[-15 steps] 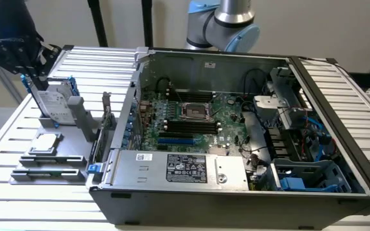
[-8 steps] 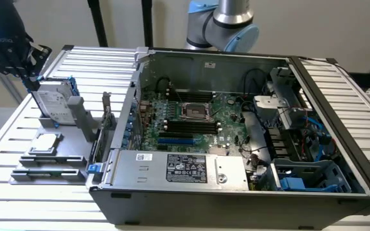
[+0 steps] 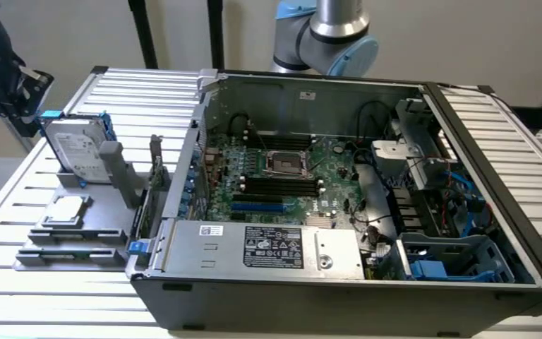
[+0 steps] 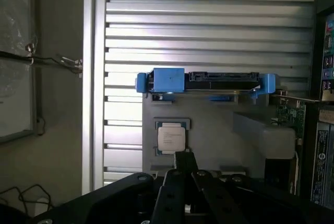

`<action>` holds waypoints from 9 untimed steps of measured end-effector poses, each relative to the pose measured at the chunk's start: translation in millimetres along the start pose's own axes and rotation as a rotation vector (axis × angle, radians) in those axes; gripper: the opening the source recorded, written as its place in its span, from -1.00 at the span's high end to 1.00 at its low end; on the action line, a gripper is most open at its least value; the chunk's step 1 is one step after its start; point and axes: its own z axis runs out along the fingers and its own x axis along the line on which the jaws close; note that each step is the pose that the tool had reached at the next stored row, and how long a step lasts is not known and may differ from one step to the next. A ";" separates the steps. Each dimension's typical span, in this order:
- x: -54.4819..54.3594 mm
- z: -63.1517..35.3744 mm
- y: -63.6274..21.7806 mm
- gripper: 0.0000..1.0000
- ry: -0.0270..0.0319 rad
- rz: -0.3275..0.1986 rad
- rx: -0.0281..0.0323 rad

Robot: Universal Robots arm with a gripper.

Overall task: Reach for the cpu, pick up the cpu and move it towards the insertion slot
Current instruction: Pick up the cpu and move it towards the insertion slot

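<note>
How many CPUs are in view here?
1. The cpu lies in the grey fixture on the slatted table, at the exterior view's left, outside the computer case, near the hard drive. The insertion slot shows a dark centre, apparently empty.

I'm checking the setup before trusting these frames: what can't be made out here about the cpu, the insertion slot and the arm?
The cpu: printing on its top is too small to read, wrist view.
The insertion slot: its dark centre is too small to show contacts, exterior view.
The arm: cut off by the picture's top edge, exterior view.
</note>
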 end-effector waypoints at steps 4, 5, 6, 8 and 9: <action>2.2 0.3 -2.2 0.79 0.0001 -0.001 0.0001; 2.6 0.3 -2.5 0.79 -0.0002 -0.002 0.0002; 2.7 0.2 -2.5 0.79 -0.0003 -0.003 0.0002; 2.8 0.3 -2.6 0.76 -0.0006 -0.003 0.0002; 2.9 0.3 -2.6 0.65 -0.0007 -0.003 0.0002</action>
